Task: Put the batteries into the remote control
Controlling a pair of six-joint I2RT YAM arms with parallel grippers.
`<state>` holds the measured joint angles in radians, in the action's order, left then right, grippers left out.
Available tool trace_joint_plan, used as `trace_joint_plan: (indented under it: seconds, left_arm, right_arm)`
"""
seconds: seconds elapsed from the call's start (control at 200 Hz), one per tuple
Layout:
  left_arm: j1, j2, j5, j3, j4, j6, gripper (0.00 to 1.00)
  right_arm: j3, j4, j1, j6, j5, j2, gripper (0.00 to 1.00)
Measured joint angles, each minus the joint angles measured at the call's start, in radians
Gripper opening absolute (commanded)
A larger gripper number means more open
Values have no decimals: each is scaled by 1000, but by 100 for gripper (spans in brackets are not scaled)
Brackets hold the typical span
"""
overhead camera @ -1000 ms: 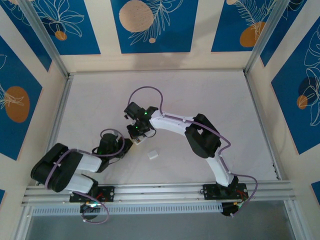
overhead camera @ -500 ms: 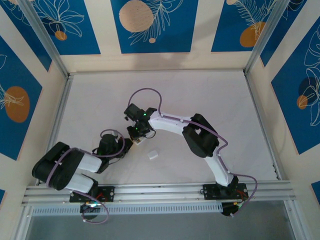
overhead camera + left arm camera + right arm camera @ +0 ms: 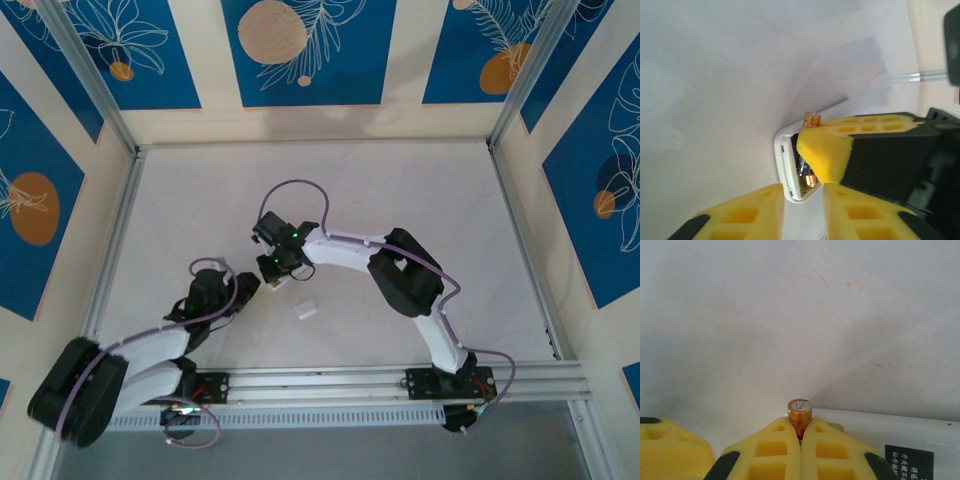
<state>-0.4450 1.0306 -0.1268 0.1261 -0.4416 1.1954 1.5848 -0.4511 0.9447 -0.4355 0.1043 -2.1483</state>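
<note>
**A:** Remote control (image 3: 786, 167) lies flat on the counter (image 3: 400, 190), near the middle, with both my hands at it. How do the arms look on your screen?

**B:** I see the right arm (image 3: 345, 250) bent in a long arc from its base and reaching leftward. Its right hand (image 3: 800, 430) is pinched tight on a battery (image 3: 799, 414), whose gold end pokes out past the fingertips just beside the remote's edge. The left arm (image 3: 150, 348) folds out left of its base and comes back toward the middle. The left hand (image 3: 802, 195) points at the remote's end with its fingers a narrow way apart. I can't tell whether they touch the casing.

**A:** In my left wrist view the compartment (image 3: 801, 172) is open, with a second battery (image 3: 808, 179) lying inside. The right hand's yellow finger (image 3: 825, 155) covers most of it.

**B:** Anything else close?

**A:** A loose white piece (image 3: 306, 311) sits on the counter at the near right of the hands, apart from them.

**B:** And room to move?

**A:** Open counter runs far and right, up to the metal rails (image 3: 520, 220) and the patterned walls (image 3: 300, 50).
</note>
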Motion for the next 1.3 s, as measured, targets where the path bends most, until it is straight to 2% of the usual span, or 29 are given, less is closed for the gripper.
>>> trace_joint_plan:
  seconds: [0.175,0.26,0.375,1.3]
  left_arm:
    - [0,-165,67,4,177,-29,47]
    - [1,-185,85,4,228,-27,52]
    - [2,-184,95,4,267,-28,52]
    - [3,-176,102,4,286,-28,55]
  right_arm:
    - [-57,55,11,0,17,30,0]
    - [-72,72,17,0,27,36,0]
    - [-81,82,21,0,35,41,0]
    - [-164,128,47,15,68,90,0]
